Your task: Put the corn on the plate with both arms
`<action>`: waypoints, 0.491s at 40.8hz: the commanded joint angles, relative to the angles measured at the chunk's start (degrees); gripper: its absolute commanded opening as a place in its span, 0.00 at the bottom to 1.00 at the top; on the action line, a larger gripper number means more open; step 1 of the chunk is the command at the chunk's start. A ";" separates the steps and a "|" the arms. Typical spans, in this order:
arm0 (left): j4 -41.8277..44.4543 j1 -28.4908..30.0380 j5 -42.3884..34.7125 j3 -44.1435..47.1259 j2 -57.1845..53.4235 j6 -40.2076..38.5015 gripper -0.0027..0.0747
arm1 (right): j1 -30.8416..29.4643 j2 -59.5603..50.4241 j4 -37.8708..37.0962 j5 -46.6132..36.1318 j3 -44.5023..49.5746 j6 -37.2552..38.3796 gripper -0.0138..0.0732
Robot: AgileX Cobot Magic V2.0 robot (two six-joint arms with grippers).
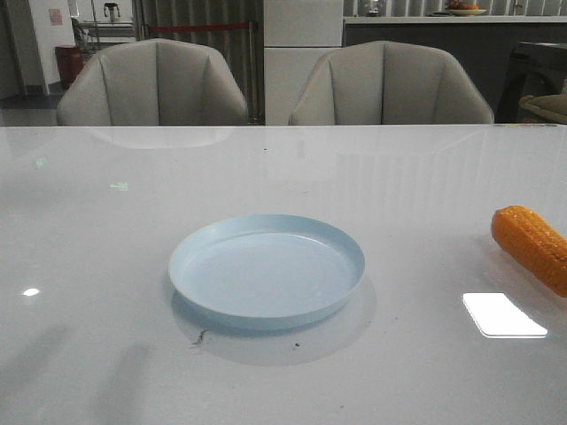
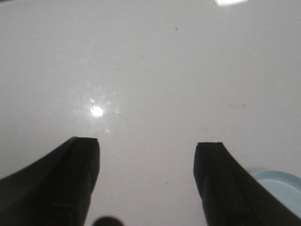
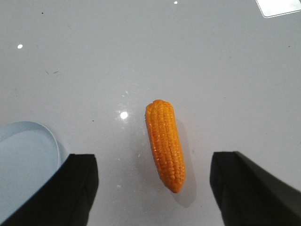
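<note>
The orange-yellow corn [image 1: 534,247] lies on the white table at the right edge of the front view, apart from the pale blue plate [image 1: 267,268] in the middle. The plate holds nothing. In the right wrist view the corn [image 3: 165,142] rests on the table between and just beyond my right gripper [image 3: 155,162], which is open and touches nothing; the plate's rim [image 3: 49,136] shows beside one finger. My left gripper [image 2: 148,148] is open over bare table, with a sliver of the plate [image 2: 282,181] behind one finger. Neither arm shows in the front view.
Two grey armchairs [image 1: 155,84] [image 1: 390,87] stand behind the table's far edge. A bright window reflection [image 1: 503,315] lies on the tabletop in front of the corn. Small dark specks [image 1: 200,337] mark the table near the plate's front rim.
</note>
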 commanded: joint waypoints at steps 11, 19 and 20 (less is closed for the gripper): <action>0.29 14.47 -8.91 15.83 -22.96 -1.91 0.43 | -0.35 -0.29 -0.29 -3.56 -2.23 -0.42 0.84; 0.18 18.71 -14.65 35.10 -34.04 -0.94 0.36 | -0.35 -0.29 -0.29 -3.05 -2.23 -0.40 0.84; -0.29 18.33 -15.54 37.27 -35.01 -0.07 0.36 | -0.35 -0.29 -0.29 -2.90 -2.23 -0.40 0.84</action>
